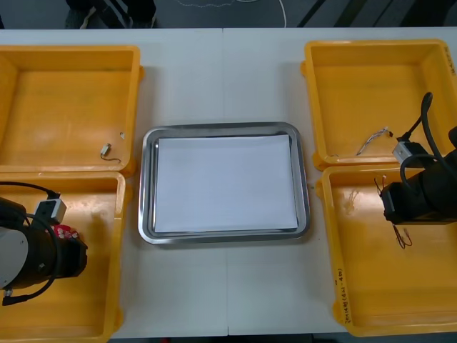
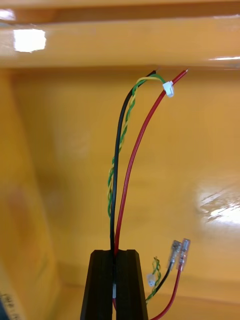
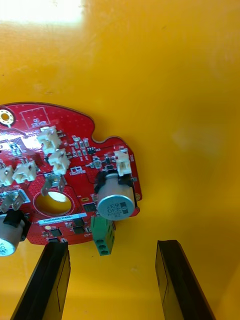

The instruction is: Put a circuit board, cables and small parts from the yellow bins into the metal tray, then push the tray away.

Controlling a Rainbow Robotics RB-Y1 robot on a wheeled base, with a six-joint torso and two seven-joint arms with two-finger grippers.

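Limp red, black and green-yellow cables [image 2: 120,165] are clamped in the right end effector [image 2: 114,257], right of the metal tray [image 1: 146,186]; the left end effector [image 3: 112,245] is spread over a fragile round red circuit board [image 3: 65,165], best edge-gripped.

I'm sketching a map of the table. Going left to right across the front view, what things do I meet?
Circuit board → small metal part → tray → loose cable. Left out for overlap: the left gripper, open by the board, and the right gripper, shut on a cable bundle.
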